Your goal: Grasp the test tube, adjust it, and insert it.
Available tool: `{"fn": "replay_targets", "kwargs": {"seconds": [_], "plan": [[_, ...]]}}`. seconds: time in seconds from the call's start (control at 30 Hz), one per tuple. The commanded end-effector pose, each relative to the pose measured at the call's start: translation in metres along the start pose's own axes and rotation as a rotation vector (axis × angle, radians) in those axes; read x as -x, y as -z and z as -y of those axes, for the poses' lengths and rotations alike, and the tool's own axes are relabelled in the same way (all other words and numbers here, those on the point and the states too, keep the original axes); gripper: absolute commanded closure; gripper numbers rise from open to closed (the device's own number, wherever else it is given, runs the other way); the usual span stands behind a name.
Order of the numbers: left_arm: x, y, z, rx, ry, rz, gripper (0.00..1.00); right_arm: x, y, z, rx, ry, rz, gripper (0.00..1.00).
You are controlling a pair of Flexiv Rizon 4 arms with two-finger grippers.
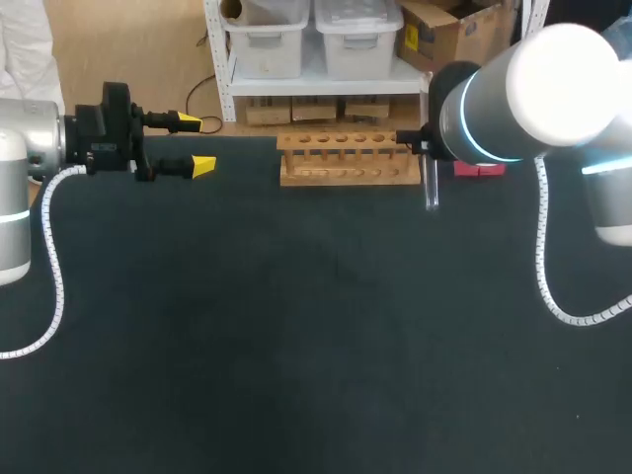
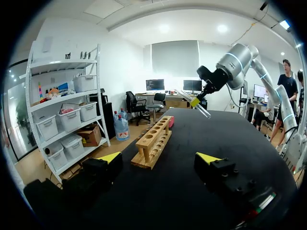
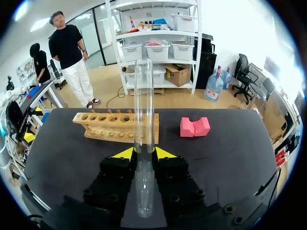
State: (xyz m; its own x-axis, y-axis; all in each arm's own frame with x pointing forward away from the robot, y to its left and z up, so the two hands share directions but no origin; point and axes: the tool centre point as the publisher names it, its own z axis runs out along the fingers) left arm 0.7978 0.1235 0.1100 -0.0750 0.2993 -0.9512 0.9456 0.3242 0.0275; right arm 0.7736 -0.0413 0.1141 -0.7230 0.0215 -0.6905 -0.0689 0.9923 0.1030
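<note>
right wrist view: the test tube (image 3: 143,120) is clamped between the yellow tips of our right pincer (image 3: 143,154), its long axis running crosswise to the fingers near the wooden rack (image 3: 115,125) on the table (image 3: 225,143). head view puts it just off the rack's right end. our left pincer (image 1: 195,144) stands wide and empty, well apart.

Left arm (image 1: 15,188), right arm (image 1: 538,79): silver-white tubes, white coiled cables (image 1: 51,259); blue-lit ring (image 1: 472,150) on right. Left pincer (image 1: 196,144), right pincer (image 3: 144,154): black, yellow tips.

Left fingers (image 1: 202,166) wide apart; right fingers (image 3: 125,153) clamped.
</note>
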Motion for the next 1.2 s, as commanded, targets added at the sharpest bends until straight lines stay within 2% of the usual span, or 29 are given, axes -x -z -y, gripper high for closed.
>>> {"fn": "replay_targets", "kwargs": {"seconds": [0.03,0.33,0.5,0.73,0.97,1.2], "plan": [[-0.001,0.0,0.001,0.005,-0.003,0.004,0.0,-0.002,0.0,-0.002,-0.001,0.006,0.459,1.0],[-0.001,0.0,0.001,0.005,-0.003,0.004,0.0,0.011,-0.001,-0.013,-0.056,-0.056,0.649,1.0],[-0.001,0.0,0.001,0.005,-0.003,0.004,0.0,0.024,-0.001,-0.016,-0.085,-0.065,0.778,1.0],[-0.001,0.0,0.001,0.005,-0.003,0.004,0.0,0.045,0.001,-0.018,-0.082,-0.098,0.947,1.0],[-0.001,0.0,0.001,0.005,-0.003,0.004,0.0,0.063,0.003,-0.014,-0.095,-0.108,1.059,1.0],[-0.001,0.0,0.001,0.005,-0.003,0.004,0.0,0.082,0.006,-0.012,-0.101,-0.092,1.119,1.0]]}}
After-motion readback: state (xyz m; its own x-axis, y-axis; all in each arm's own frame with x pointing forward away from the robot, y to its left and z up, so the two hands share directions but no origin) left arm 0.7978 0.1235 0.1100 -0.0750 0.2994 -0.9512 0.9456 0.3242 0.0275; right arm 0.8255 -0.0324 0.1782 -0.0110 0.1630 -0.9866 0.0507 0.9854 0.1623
